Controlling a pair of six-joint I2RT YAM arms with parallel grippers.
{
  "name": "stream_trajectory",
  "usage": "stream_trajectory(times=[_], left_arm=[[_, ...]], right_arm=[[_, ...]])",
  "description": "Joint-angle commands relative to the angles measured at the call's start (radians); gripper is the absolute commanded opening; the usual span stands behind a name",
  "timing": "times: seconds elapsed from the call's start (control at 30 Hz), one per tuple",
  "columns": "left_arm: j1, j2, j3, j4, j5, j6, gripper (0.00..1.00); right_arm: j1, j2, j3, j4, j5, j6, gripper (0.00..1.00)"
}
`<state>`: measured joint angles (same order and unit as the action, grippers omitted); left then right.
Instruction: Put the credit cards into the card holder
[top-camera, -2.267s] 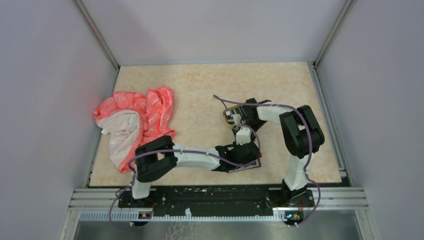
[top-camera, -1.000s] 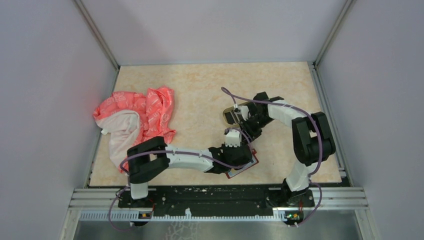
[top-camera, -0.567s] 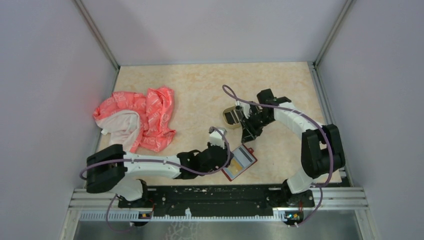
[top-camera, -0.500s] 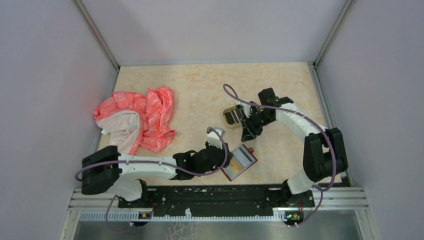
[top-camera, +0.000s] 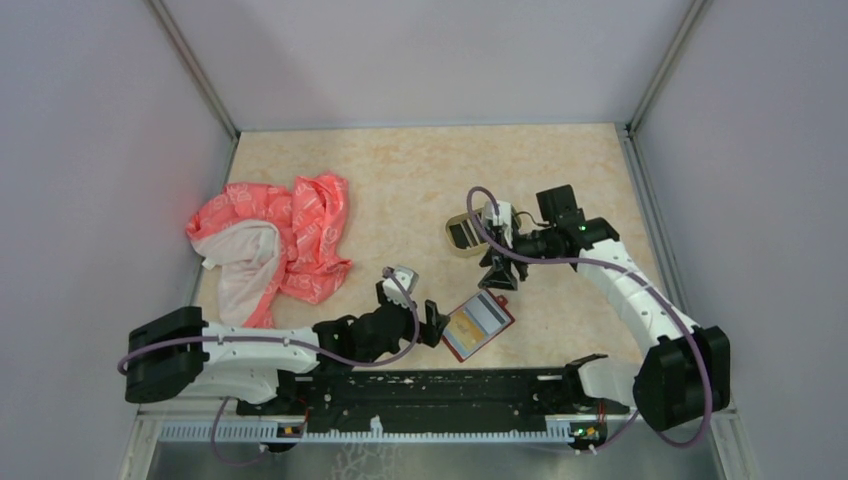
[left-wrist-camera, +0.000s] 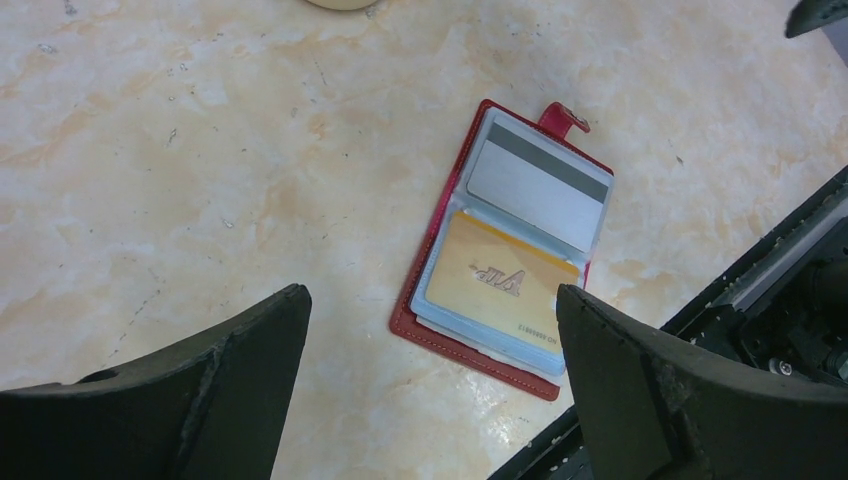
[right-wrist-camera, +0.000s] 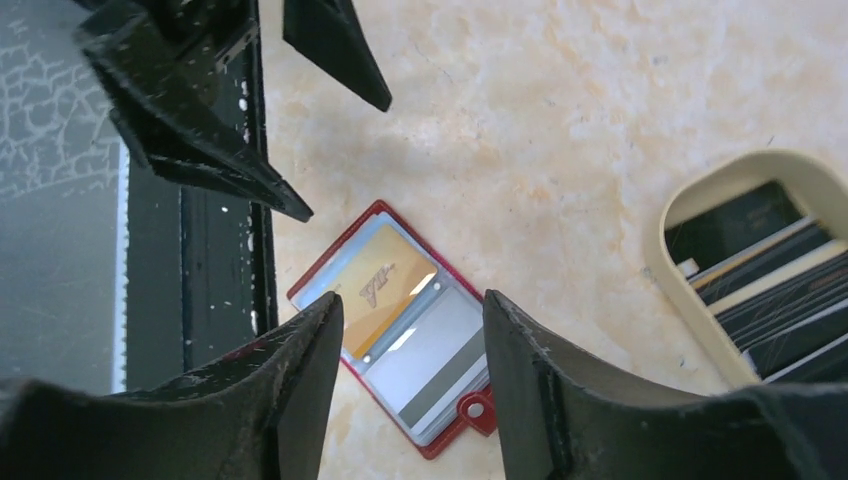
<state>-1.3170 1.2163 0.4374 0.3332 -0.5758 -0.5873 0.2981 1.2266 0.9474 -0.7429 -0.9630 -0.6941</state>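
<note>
Tabletop (left-wrist-camera: 200, 150): card holder (left-wrist-camera: 420, 330) beyond left fingers (left-wrist-camera: 240, 390)

Lettering on one card only

From my left wrist camera, the gold card (left-wrist-camera: 500, 290) in the open card holder (left-wrist-camera: 470, 352) bears a slanted "VIP". Small print along its edge starts "NO", with digits too fine for me to read. The white lettering on the pink cloth (top-camera: 310, 215) is illegible.

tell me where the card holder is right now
In the top view the card holder lies open on the table, right of centre by the near edge. It is in front of the tan tray.
</note>
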Motion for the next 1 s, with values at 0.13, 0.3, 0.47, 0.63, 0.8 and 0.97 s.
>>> stream_trajectory(times=[0.13,0.3,0.47,0.63,0.8,0.97], left_arm=[[0.004,0.005,-0.049,0.11,0.018,-0.066,0.98],[0.004,0.041,-0.058,0.115,0.048,-0.145,0.98],[0.004,0.036,-0.125,0.214,0.083,-0.229,0.98],[0.004,0.022,-0.235,0.405,0.102,-0.305,0.98],[0.004,0.023,-0.299,0.495,0.115,-0.354,0.98],[0.004,0.031,-0.295,0.446,0.109,-0.434,0.98]], right_arm=[[0.001,-0.106,-0.001,-0.1,-0.21,-0.455,0.84],[0.007,-0.122,-0.087,-0.03,-0.253,-0.468,0.98],[0.014,-0.156,-0.171,-0.023,-0.155,-0.544,0.98],[0.013,-0.165,-0.219,0.01,-0.057,-0.578,0.98],[0.013,-0.158,-0.246,0.031,-0.022,-0.584,0.98],[0.016,-0.136,-0.253,0.007,0.008,-0.619,0.98]])
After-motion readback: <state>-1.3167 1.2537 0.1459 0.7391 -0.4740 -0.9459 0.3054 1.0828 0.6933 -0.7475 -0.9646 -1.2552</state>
